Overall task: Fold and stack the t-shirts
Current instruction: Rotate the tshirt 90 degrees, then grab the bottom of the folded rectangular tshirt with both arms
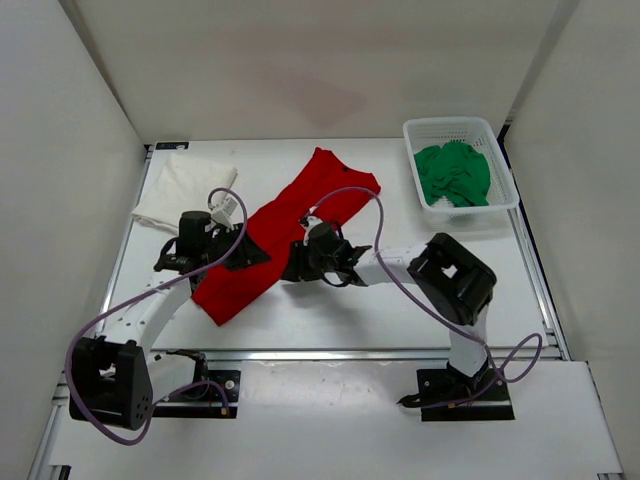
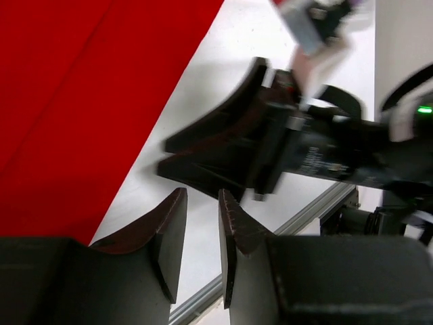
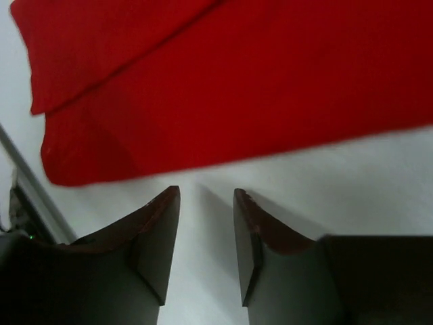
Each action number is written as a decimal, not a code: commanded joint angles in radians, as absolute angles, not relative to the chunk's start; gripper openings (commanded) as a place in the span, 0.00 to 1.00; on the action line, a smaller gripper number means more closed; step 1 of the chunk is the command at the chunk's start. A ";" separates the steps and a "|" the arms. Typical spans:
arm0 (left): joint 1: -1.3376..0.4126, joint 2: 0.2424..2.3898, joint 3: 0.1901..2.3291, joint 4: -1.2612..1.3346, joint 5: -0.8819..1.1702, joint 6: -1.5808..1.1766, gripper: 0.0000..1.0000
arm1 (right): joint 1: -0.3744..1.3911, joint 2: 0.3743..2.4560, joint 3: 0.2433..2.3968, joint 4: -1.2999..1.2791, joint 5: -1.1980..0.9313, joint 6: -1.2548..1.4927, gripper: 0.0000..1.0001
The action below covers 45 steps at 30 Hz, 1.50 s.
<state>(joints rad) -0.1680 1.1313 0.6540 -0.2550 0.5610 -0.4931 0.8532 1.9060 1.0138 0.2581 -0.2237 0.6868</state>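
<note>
The white t-shirt (image 1: 186, 188) lies folded at 10 o'clock on the surface (image 1: 340, 318), its left edge close to the surface's left rim and well apart from the other cloth.

The left hand (image 1: 262, 254) reaches in from 7 o'clock and hangs over the lower half of the red t-shirt (image 1: 305, 205). In its wrist view the fingers (image 2: 169, 230) stand a narrow slit apart with nothing between them. Their tips are over bare surface just past the shirt's straight long edge, with the red running off toward 10 o'clock.

The red t-shirt stretches as a long band from 7 o'clock up to 1 o'clock across the middle, and both arms cross over it.

The right hand (image 1: 292, 262) comes in from 4 o'clock and faces the left hand, tips near each other. Its fingers (image 3: 159, 230) are parted, empty, over white surface just short of the red hem, where one layer overlaps another at 11 o'clock of that view.

A broad bare strip runs along the near side at 5 o'clock, and another between the red shirt and the basket (image 1: 447, 126).

The basket sits at 2 o'clock by the right rim, with the green t-shirt (image 1: 453, 176) bunched inside.
</note>
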 commanded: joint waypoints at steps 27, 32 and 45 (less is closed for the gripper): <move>-0.405 1.150 0.606 -0.324 0.407 -0.440 0.50 | 0.325 1.314 0.471 0.000 -0.415 0.433 0.49; -0.555 1.189 0.526 -0.305 0.428 -0.478 0.56 | 0.409 1.039 0.393 -0.231 -0.273 0.485 0.48; -0.871 1.339 0.498 -0.081 0.451 -0.673 0.57 | 0.753 0.673 0.316 -0.612 0.000 0.874 0.40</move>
